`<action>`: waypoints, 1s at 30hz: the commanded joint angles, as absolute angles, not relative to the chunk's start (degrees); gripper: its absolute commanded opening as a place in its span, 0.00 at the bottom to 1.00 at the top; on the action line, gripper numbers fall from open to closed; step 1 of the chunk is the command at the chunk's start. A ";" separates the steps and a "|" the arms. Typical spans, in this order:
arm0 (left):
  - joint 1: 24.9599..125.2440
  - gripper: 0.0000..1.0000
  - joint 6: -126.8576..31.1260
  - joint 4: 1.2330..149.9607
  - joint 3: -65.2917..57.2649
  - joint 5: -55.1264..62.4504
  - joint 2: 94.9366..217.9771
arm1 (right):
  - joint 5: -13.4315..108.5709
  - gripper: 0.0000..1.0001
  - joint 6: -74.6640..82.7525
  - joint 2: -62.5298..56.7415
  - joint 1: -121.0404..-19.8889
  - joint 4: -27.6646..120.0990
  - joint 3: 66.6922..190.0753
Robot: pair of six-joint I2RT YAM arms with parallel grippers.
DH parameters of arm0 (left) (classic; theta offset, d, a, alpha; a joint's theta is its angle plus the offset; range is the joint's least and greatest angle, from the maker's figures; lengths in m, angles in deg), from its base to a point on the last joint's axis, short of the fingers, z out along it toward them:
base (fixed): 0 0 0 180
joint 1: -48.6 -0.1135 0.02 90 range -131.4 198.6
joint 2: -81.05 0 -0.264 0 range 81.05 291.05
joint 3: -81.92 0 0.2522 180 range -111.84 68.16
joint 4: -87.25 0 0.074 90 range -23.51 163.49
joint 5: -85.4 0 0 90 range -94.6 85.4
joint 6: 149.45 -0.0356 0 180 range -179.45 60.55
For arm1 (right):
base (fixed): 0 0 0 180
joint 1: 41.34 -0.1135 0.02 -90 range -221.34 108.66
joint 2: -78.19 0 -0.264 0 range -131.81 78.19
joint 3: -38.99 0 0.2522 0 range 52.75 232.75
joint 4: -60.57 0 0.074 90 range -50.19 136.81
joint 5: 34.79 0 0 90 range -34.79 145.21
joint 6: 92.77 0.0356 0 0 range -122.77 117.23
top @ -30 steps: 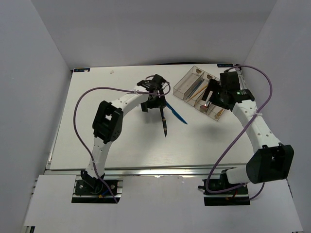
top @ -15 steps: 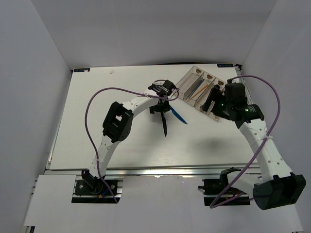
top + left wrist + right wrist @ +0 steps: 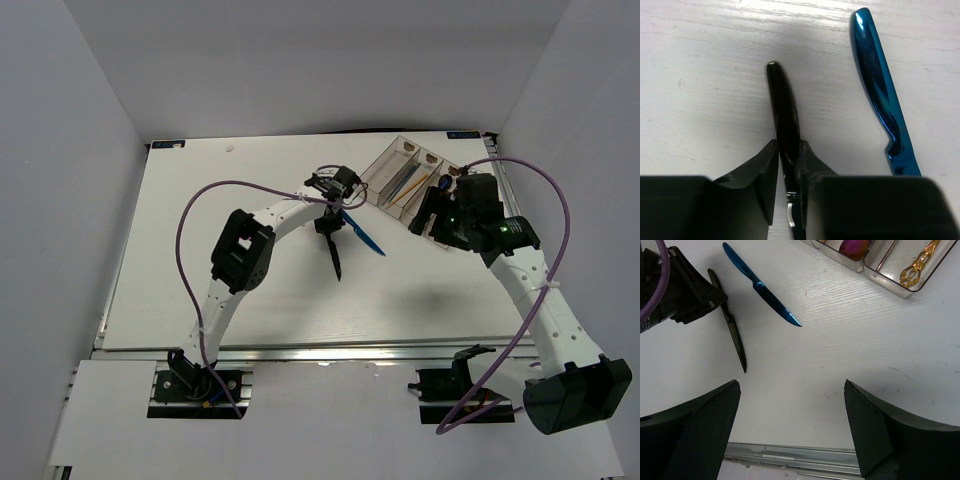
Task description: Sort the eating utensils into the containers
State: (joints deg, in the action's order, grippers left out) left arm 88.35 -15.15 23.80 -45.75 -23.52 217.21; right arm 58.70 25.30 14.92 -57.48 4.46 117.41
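A black knife [image 3: 336, 256] [image 3: 782, 105] lies on the white table, blade toward the near edge. My left gripper [image 3: 329, 224] [image 3: 788, 146] is down at its handle, and both fingers press against the handle's sides. Just to the right lies a blue knife [image 3: 362, 233] [image 3: 879, 87] [image 3: 762, 290], slanted. The right wrist view also shows the black knife [image 3: 735, 337]. The clear tray of containers [image 3: 378, 178] [image 3: 890, 271] sits at the back right, holding a gold piece [image 3: 917, 267], a purple spoon [image 3: 855, 247] and thin sticks. My right gripper [image 3: 430, 214] [image 3: 791, 385] hovers open beside the tray, holding nothing.
The left arm's purple cable [image 3: 240, 184] loops over the table's middle. A metal rail [image 3: 790, 455] runs along the table's near edge. White walls close in both sides and the back.
My left gripper has lowered onto the black knife and closed from wide open onto its handle. The right arm has drawn back from over the tray toward the table's middle.
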 commanded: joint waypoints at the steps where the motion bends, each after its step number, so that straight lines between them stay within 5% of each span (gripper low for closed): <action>1: 88.42 0.27 -13.22 23.31 -42.06 -21.03 218.51 | 57.24 0.89 24.48 14.64 -58.04 5.42 118.58; 4: 88.50 0.16 -11.72 22.70 -40.14 -20.33 218.42 | 55.74 0.89 24.56 14.29 -58.04 6.38 118.14; 11: 88.68 0.12 -10.40 23.57 -35.47 -17.00 217.20 | 53.63 0.89 24.39 13.76 -58.04 7.17 117.53; 14: 88.94 0.31 -10.49 22.87 -33.89 -16.64 216.67 | 53.10 0.89 24.30 13.67 -58.04 7.17 117.17; 17: 89.21 0.38 -11.28 21.64 -32.22 -15.76 216.58 | 53.10 0.89 24.21 13.67 -58.04 7.44 117.17; 24: 89.47 0.48 -13.39 14.70 -32.48 -16.20 218.69 | 53.28 0.89 24.21 13.59 -58.12 7.61 117.97; 30: 89.47 0.44 -12.87 11.71 -35.02 -16.55 221.58 | 53.01 0.89 24.12 14.03 -58.12 8.49 116.83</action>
State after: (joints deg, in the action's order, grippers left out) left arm 89.09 -13.10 22.88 -38.89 -20.83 213.38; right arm 53.52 25.11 13.48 -57.87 5.67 117.39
